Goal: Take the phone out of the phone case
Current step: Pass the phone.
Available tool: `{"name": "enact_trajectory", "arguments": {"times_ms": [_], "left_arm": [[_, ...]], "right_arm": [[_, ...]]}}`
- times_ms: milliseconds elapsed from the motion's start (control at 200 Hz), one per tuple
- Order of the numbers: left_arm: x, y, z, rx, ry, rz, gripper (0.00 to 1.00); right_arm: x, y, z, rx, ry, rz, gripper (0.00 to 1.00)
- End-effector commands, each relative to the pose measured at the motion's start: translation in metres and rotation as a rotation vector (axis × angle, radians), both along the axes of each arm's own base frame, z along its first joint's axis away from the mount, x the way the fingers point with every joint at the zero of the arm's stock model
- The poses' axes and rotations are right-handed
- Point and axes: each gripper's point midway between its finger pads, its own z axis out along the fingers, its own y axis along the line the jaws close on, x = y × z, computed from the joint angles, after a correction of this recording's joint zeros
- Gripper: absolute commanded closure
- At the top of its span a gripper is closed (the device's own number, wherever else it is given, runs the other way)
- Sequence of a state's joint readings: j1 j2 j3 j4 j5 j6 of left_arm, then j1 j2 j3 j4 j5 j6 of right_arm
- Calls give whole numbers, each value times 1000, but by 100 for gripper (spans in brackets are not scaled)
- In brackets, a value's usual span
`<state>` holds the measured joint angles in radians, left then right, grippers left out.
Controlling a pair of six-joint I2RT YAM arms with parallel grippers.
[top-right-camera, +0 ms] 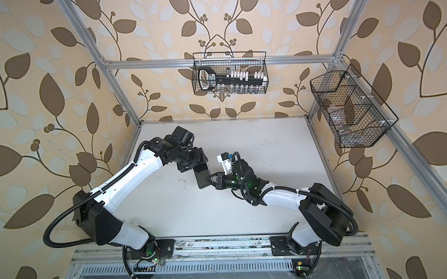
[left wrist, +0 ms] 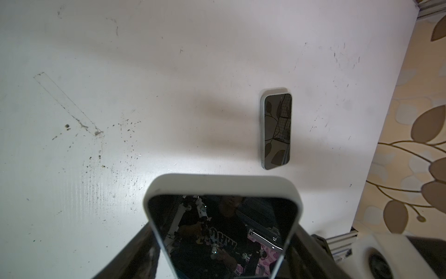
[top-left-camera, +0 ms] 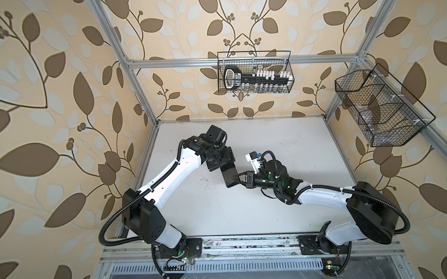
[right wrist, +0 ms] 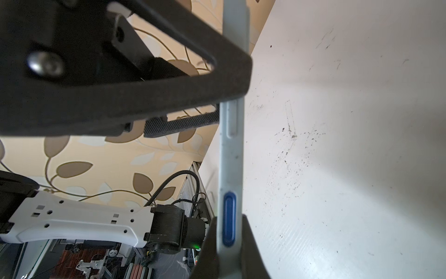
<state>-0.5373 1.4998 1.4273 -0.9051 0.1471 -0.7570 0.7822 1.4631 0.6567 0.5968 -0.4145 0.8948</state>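
Two sets of jaws grip the phone case [left wrist: 222,184], phone [left wrist: 222,229] inside, above the bench [top-left-camera: 268,143]: left jaws clamped across its width, right jaws pinched on its edge. Risk: squeezing phone with case blocks separation; slippage drops both.

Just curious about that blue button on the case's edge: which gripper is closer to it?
Right. The right gripper pinches the phone case right at the blue button; the left gripper clasps the case across its width farther along, clear of the button.
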Motion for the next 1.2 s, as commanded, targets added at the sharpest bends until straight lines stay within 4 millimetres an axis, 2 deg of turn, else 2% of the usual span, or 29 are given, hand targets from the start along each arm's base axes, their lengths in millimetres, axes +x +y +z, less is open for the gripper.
{"name": "enact_trajectory", "arguments": {"times_ms": [0, 80, 95, 150, 330, 445, 645, 705, 930, 1045, 1195], "left_arm": [[-3, -1, 19, -31, -64, -11, 14], [1, 1, 23, -17, -87, -13, 6], [-1, 3, 34, -30, -117, -11, 5], [0, 6, 42, -25, -147, -10, 1], [4, 14, 71, -41, -259, -32, 1], [5, 26, 94, -95, -343, -62, 2], [2, 46, 125, -362, -467, -98, 7], [1, 49, 128, -412, -496, -111, 8], [2, 25, 137, -721, -523, -219, 11], [0, 19, 140, -764, -534, -271, 17], [-5, 13, 139, -798, -539, -330, 24]], "right_arm": [[3, 1, 21, 67, -28, -1, 100], [3, -1, 22, 77, -14, -3, 100], [4, -2, 22, 79, -13, -4, 100], [4, -4, 24, 88, -7, -7, 100], [3, -8, 30, 110, 7, -6, 100], [2, -14, 40, 133, 13, 2, 100], [-3, -30, 58, 171, 46, 26, 100], [-4, -36, 67, 196, 55, 30, 100], [-12, -51, 97, 276, 75, 54, 100], [-15, -54, 110, 309, 70, 60, 100], [-16, -53, 114, 325, 72, 65, 100]]}}
